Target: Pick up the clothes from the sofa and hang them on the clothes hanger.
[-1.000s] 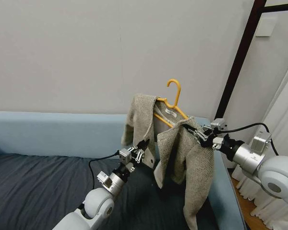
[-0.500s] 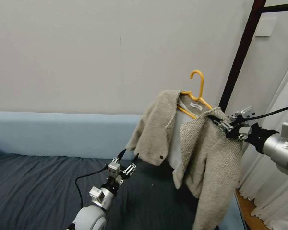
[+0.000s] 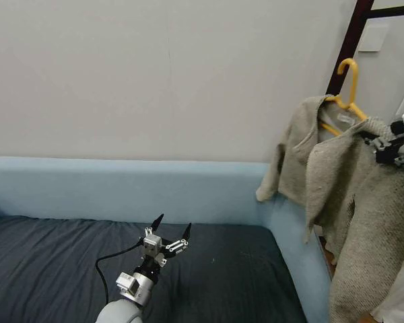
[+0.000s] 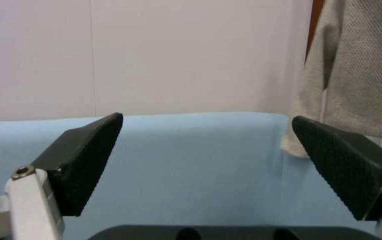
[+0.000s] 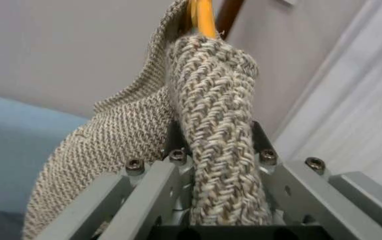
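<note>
Between jaws of right gripper, cardigan is being clamped onto hanger; swinging could shake the free shoulder off. Left gripper is idling, jaws spread, over sofa.

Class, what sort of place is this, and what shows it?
Likely a living room, or a mock-up of one: a pale blue sofa and a knitted cardigan on a yellow hanger by a dark post.

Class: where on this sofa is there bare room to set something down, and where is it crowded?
The dark seat cushion is bare from the blue backrest to the right armrest, save where the open left hand hovers mid-seat. Crowded: beyond the armrest, where the right hand holds the cardigan on its yellow hanger.
</note>
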Robot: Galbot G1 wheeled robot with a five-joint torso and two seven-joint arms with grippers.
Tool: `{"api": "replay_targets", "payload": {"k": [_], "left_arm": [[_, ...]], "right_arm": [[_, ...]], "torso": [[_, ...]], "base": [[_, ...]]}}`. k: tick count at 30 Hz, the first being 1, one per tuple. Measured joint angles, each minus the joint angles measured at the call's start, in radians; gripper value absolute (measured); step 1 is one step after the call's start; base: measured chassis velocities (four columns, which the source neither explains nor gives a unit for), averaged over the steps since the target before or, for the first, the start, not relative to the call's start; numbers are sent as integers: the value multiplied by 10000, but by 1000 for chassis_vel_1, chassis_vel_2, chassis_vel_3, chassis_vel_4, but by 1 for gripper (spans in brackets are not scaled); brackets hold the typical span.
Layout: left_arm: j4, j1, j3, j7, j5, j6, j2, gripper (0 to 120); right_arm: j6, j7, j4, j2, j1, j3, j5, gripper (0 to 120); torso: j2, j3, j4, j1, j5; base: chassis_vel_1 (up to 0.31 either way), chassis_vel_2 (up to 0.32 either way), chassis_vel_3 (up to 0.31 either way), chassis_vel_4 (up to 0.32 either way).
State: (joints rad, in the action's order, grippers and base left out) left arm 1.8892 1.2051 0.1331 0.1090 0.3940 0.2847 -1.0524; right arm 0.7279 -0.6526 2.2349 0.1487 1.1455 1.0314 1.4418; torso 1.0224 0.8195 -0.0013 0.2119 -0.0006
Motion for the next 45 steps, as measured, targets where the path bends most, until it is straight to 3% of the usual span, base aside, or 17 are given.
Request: {"api": "replay_targets", "payload": {"k": [2, 5, 10, 15, 26, 31, 36, 40, 41, 45], "left_arm": [[26, 54, 24, 24, -29, 15, -18, 100], [121, 187, 95, 110, -112, 38, -79, 100], [133, 151, 78, 142, -120, 38, -93, 100], [22, 89, 41, 147, -140, 29, -175, 100], [-470, -427, -196, 146, -141, -83, -312, 100], [-862, -696, -374, 150, -129, -102, -394, 100], [-988, -771, -431, 151, -126, -124, -436, 100], [-905, -678, -308, 187, -106, -128, -258, 100], [-905, -678, -308, 187, -106, -128, -258, 100], [-787, -534, -111, 299, -65, -127, 30, 100]], "right_arm": [[-4, 3, -292, -37, -17, -24, -100, 9], [-263, 236, -1572, 32, -1036, -1417, -709, 9], [-742, 552, -2553, 227, -1590, -2343, -1859, 9], [-1182, 1115, -3502, 232, -1663, -2697, -3202, 9], [-1758, 1746, -4696, 618, -1871, -3054, -3690, 9], [-1758, 1842, -4475, 1483, -1651, -3137, -4274, 9], [-1802, 1879, -4809, 2520, -2865, -4222, -4999, 9], [-2602, 1840, -5803, 3399, -4694, -6049, -5828, 9], [-2602, 1840, -5803, 3399, -4694, -6049, -5828, 9], [-2669, 1558, -6445, 3825, -6210, -7722, -5862, 9]], "torso": [[-1, 0, 0, 0, 0], [0, 0, 0, -1, -1], [-2, 2, 1, 0, 4], [-2, 2, 0, 0, -3], [-2, 1, -4, 0, -3], [-2, 2, 1, 0, -2], [-1, 1, -2, 0, 0], [-1, 1, 2, 0, -5], [-1, 1, 2, 0, -5], [-3, 4, 7, 2, 2]], "base": [[0, 0, 0, 0], [0, 0, 0, 0], [0, 0, 0, 0], [0, 0, 0, 0], [0, 0, 0, 0], [0, 0, 0, 0], [0, 0, 0, 0], [0, 0, 0, 0], [0, 0, 0, 0], [0, 0, 0, 0]]}}
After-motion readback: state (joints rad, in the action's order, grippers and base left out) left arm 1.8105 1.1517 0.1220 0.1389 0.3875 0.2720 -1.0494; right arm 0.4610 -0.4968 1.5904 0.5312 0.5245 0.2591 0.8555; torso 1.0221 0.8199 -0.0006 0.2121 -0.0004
